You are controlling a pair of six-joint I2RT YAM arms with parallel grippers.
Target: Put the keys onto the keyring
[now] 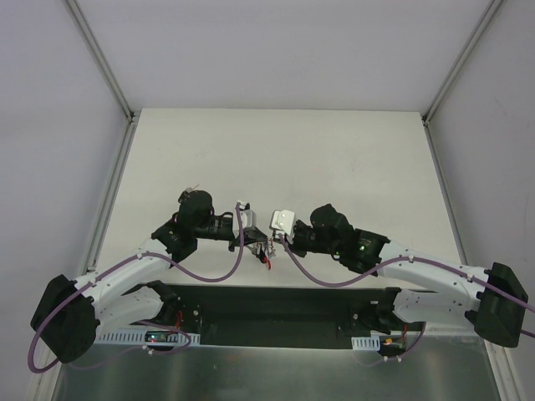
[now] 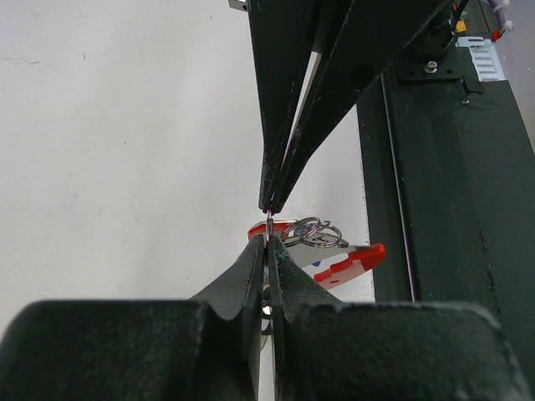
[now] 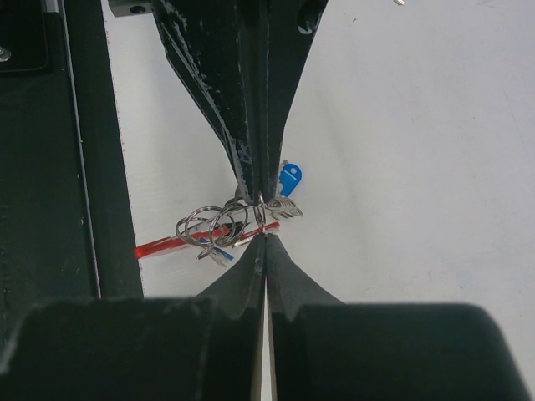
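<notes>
Light bright, even, diffuse. Matte white tabletop (image 1: 276, 150) nearly blown out in wrist views; shadows faint, soft-edged. Black two-finger left gripper (image 2: 268, 244) and right gripper (image 3: 266, 241): near bases blurred, underexposed. Small silver metal keyring (image 3: 219, 225) sharp, small glints. Overhead view crisp, walls faintly lilac.

The keyring (image 3: 213, 225) is seen as a cluster of overlapping silver rings in the air between the two grippers. A red piece (image 3: 163, 247) is extended sideways from the cluster. A blue-headed key (image 3: 289, 177) is positioned just beside the rings, its toothed blade directed towards them. No other key can be distinguished.
</notes>
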